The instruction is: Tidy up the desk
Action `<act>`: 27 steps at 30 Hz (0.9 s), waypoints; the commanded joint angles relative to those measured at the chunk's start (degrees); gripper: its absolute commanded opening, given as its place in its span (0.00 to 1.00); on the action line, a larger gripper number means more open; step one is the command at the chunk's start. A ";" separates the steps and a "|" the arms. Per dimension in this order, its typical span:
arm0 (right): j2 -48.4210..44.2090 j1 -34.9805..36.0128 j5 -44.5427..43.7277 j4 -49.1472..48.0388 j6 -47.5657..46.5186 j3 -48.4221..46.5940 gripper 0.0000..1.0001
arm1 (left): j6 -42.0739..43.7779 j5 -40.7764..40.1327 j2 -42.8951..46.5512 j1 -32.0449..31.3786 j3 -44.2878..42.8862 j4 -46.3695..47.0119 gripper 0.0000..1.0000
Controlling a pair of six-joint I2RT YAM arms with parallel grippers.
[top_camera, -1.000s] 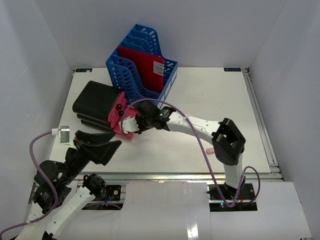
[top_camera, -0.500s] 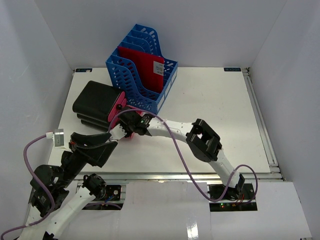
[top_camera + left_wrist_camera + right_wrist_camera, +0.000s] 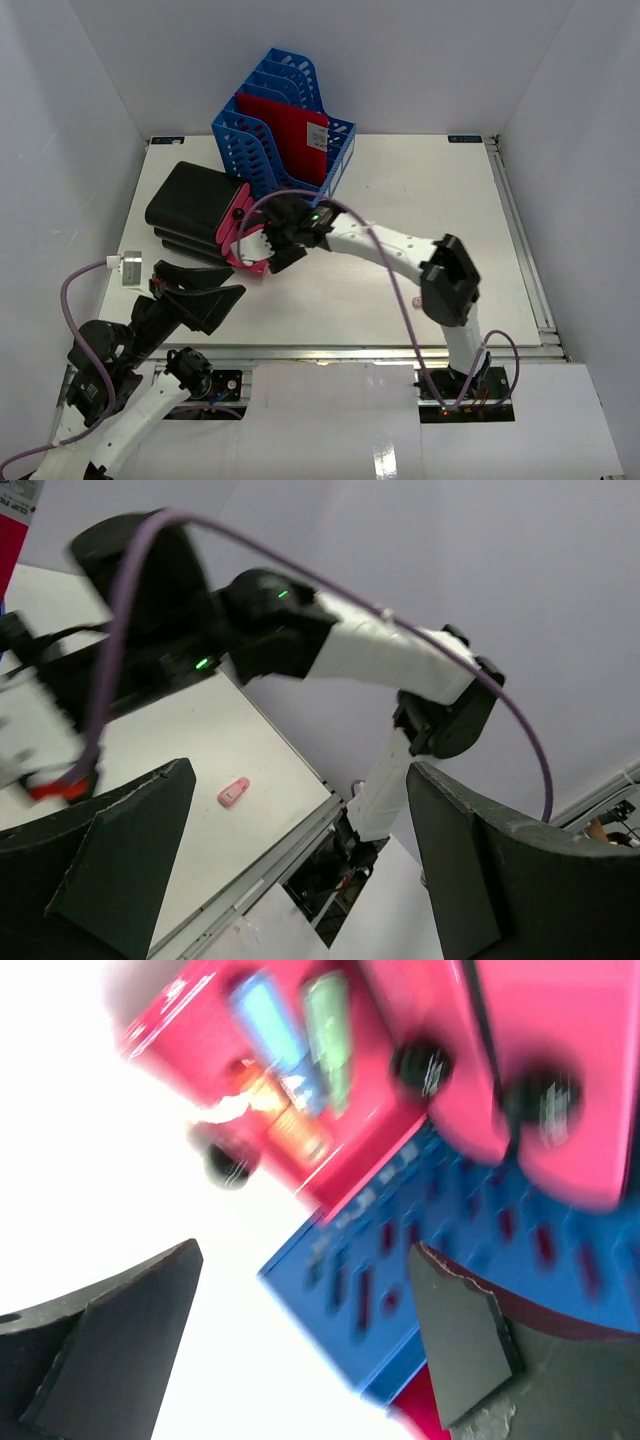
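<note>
- Over the near-left corner of the desk [image 3: 420, 190], the left gripper [image 3: 300, 780] hangs above the tabletop with its jaws spread wide and nothing between them. It looks idle in this step.
- Further in on the left, a black case [image 3: 195, 200] lies flat on the desk, and a pink drawer stands pulled out of its right side.
- Just right of the pink drawer, the right gripper [image 3: 305, 1255] sits low over the left-centre of the desk. Its jaws are wide apart and hold nothing. The wrist view, though blurred, shows white tabletop and part of the blue file rack in the gap and the pink drawer just beyond the fingertips.
- The step in hand seems to concern the pink drawer. The jaws have just opened near it.
- Behind the gripper stands a blue file rack [image 3: 262, 165] with a red folder [image 3: 290, 135] in one slot.
- Toward the front right, a small pink item [image 3: 233, 793] lies loose on the desk, well apart from both grippers.
- The next move probably calls for drawing the right arm back without tipping the pink drawer, then reaching for that loose item.
</note>
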State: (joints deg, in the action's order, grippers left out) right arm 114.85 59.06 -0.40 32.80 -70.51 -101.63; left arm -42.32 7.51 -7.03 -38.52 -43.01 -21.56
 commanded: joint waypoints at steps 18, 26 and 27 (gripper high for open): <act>-44.18 -45.22 19.38 19.46 -20.11 57.60 0.94 | -1.94 8.53 -9.41 0.03 10.30 11.77 0.98; -40.32 -45.70 18.33 16.32 -19.14 59.89 0.89 | -2.86 8.49 -7.91 0.03 11.63 11.72 0.98; -39.88 -45.78 18.15 15.28 -18.87 60.49 0.88 | -3.12 8.49 -7.65 0.03 11.90 11.72 0.98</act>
State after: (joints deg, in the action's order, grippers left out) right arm 73.47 13.56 18.06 50.15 -88.99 -42.83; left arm -44.53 15.20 -15.77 -38.52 -32.10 -11.14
